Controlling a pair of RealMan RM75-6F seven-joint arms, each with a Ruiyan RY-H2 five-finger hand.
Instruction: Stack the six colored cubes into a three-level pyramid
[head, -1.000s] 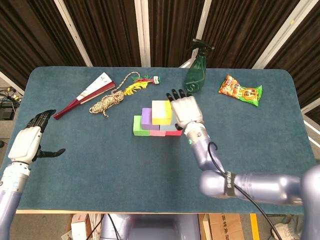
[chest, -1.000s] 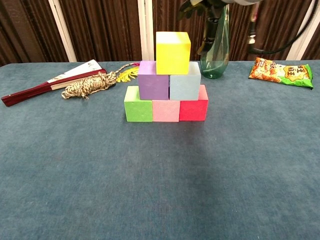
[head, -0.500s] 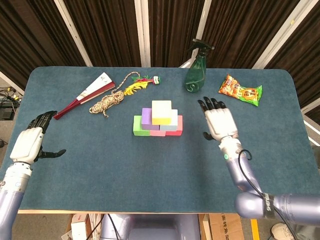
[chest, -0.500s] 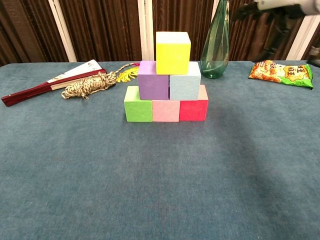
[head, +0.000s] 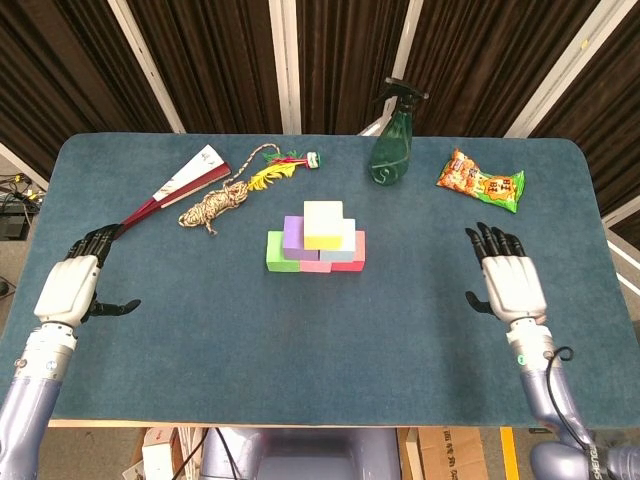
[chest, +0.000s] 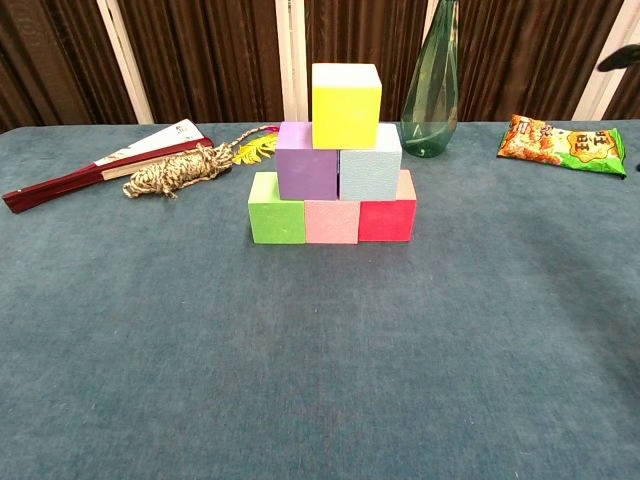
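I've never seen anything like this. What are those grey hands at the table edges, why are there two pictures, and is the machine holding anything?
You are looking at a robot with two arms, each ending in a robot hand with fingers like ours. One picture comes from a camera in its head, looking down; the other from its chest, looking level across the table.

The left robot hand and the right robot hand hover near the table's sides, fingers spread, holding nothing.

In the middle stands a pyramid of cubes: the green cube, pink cube and red cube at the bottom, the purple cube and light blue cube above, and the yellow cube on top.

Behind lie a folding fan, a coil of rope, a green spray bottle and a snack packet.
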